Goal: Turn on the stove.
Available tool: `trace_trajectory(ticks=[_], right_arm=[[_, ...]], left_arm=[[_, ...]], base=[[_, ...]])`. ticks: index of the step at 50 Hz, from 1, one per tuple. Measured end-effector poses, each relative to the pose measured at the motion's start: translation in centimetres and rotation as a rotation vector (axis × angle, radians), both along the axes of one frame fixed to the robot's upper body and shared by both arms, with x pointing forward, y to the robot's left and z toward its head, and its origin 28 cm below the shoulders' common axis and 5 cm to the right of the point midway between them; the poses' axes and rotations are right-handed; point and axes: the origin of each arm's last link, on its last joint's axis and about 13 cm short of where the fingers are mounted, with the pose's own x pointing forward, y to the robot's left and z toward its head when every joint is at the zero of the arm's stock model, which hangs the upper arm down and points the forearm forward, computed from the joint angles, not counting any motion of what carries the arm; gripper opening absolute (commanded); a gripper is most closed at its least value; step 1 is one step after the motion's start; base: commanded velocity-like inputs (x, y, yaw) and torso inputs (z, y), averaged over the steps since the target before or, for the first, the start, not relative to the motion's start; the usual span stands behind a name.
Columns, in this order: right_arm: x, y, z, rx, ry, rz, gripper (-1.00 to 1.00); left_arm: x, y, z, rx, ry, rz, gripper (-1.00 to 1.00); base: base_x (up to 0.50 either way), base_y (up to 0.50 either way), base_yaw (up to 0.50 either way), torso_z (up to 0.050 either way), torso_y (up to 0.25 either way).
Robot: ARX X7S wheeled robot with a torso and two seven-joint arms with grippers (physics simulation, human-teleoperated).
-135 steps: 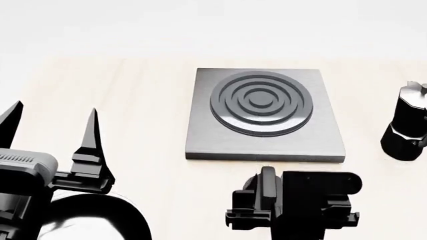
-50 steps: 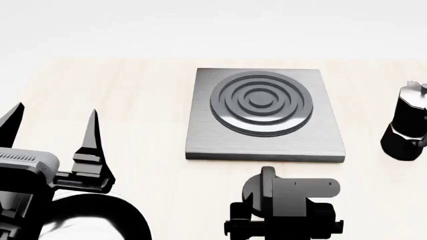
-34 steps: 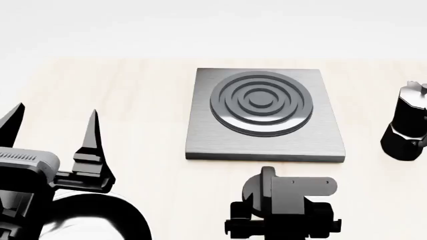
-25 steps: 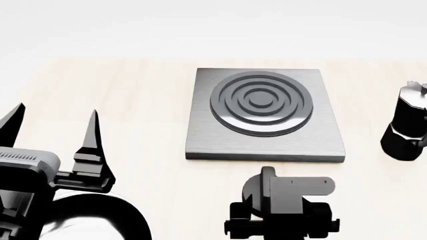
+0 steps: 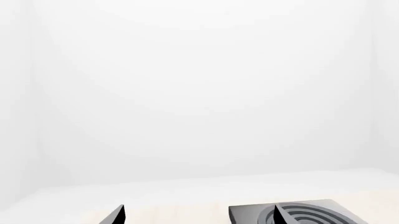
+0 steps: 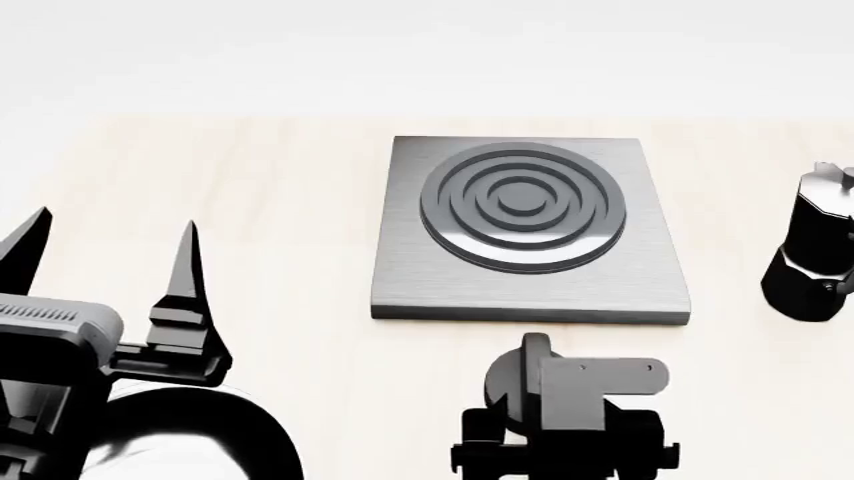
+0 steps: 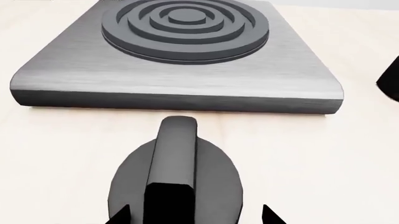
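1. the stove (image 6: 531, 228) is lying flat on the pale surface (image 6: 294, 200) ahead of me, its dark rings facing up, and its knob (image 7: 175, 179) is sitting on the surface just in front of the slab's near edge, apart from it.
2. i am bringing my right gripper (image 7: 195, 216) in over that knob; in the right wrist view its two tips are showing on either side of the disc, spread wider than the upright fin and not touching it.
3. i am holding my left gripper (image 6: 104, 268) well off to the left, its fingers spread and holding nothing.
4. a black moka pot (image 6: 814, 248) is standing to the right of the stove, clear of my approach.
5. as i am judging it, the task is only in its early part: the reach to the knob looks nearly done, but the fin is not yet being pinched.
6. closing on the fin and twisting it are what is remaining; nothing visible is telling me whether the stove is on.
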Motion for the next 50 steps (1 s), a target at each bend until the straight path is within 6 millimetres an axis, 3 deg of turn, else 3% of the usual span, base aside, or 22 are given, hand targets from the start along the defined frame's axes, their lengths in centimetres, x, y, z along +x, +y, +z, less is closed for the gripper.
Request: trace_trajectory(ticks=[26, 50], right_arm=[[-1.1, -1.3, -0.1, -0.028, -0.02, -0.093, 1.0], [-2.3, -2.9, 1.2, -0.041, -0.069, -0.203, 1.0]], left_arm=[[0.0, 0.0, 0.0, -0.001, -0.001, 0.002, 1.0], [0.0, 0.1, 0.0, -0.003, -0.002, 0.004, 1.0]], base=[[0.0, 0.0, 0.0, 0.0, 0.0], [0.0, 0.0, 0.0, 0.0, 0.0]])
